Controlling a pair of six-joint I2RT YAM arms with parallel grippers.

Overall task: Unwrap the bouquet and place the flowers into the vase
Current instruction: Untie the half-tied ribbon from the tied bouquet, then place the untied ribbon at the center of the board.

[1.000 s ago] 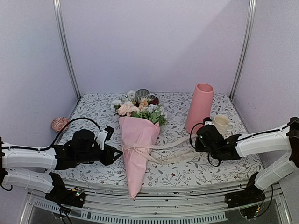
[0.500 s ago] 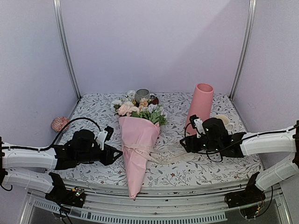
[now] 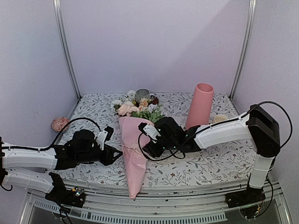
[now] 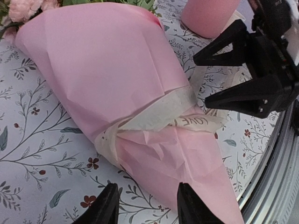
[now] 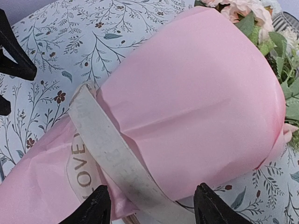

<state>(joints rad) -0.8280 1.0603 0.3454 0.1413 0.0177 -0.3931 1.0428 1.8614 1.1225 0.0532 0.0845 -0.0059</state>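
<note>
The bouquet lies on the table, its pale pink paper cone pointing at the near edge, the flowers at the far end. A cream ribbon printed "LOVE" still wraps its waist. My left gripper is open at the cone's left edge; in its wrist view it has one finger over the table and one over the paper. My right gripper is open at the cone's right side, and the ribbon runs loose between its fingers. The pink vase stands upright at the back right.
A striped grey cup stands behind the flowers. A cream mug sits right of the vase. A small pink ball lies off the cloth's left edge. Metal posts frame the back corners; the table rail runs along the front.
My right gripper opened and let go of the ribbon's end, then swung left from beside the mug to the bouquet's tied waist. The ribbon went slack. The left arm has not moved.
</note>
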